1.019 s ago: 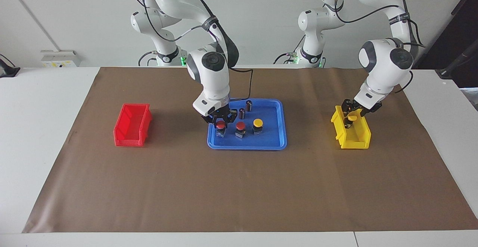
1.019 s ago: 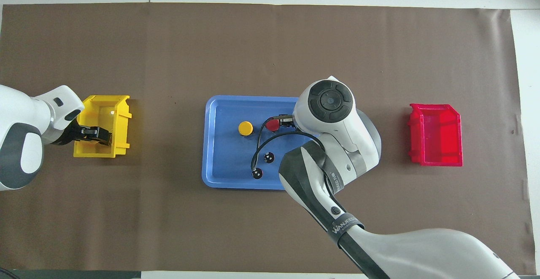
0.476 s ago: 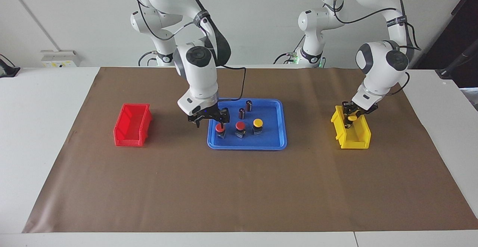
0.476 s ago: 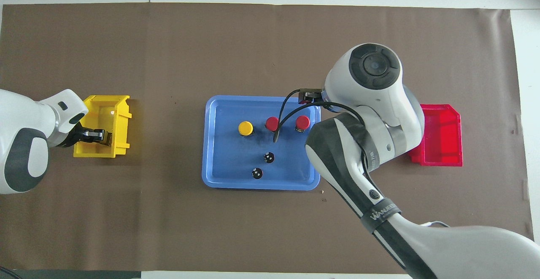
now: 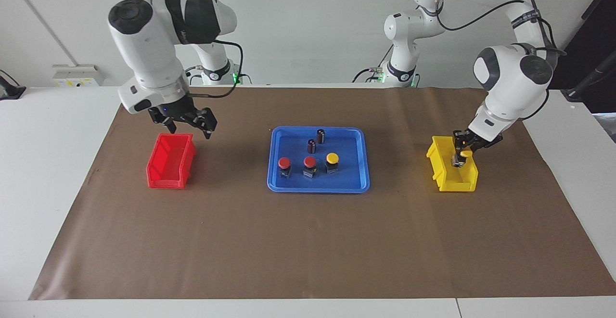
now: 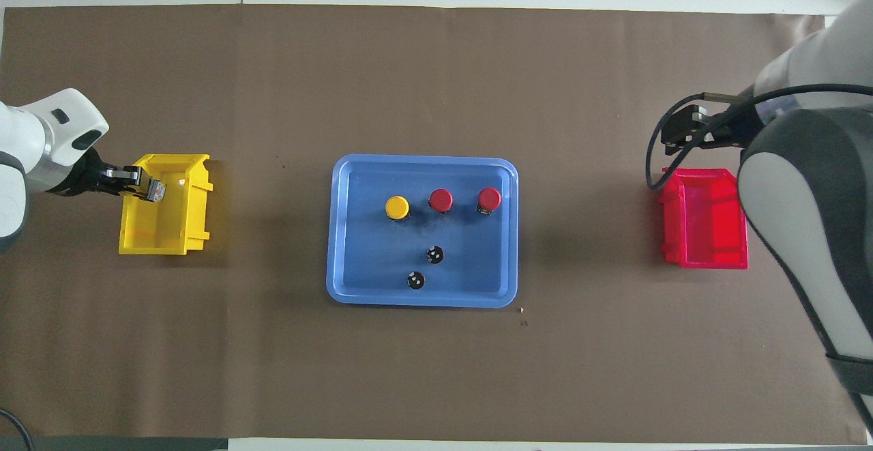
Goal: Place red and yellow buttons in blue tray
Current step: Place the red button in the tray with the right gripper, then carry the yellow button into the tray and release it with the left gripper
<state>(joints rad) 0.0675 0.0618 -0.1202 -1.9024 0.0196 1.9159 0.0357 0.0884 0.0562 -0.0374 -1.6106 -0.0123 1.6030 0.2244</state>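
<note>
We note the right end effector (image 5: 188, 123) has moved, open and empty, from the shallow rectangular blue plastic tray (image 5: 362, 164) to above the small red plastic bin (image 5: 171, 166), while the left end effector (image 5: 461, 150) has lifted the yellow-capped push button (image 5: 464, 155), gripped tight, over the small yellow plastic bin (image 5: 445, 178).

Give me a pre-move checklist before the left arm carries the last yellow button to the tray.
1. Left gripper shut on the yellow button: ok.
2. Button lifted clear of the yellow bin: cannot tell; it hangs tilted over the bin.
3. Free floor in the blue tray beside the yellow button already there: ok.
4. Both red buttons standing in the tray: ok.
5. Right gripper away from the tray: ok, open, over the red bin.
6. Maroon cylinders out of the drop spot: ok.
</note>
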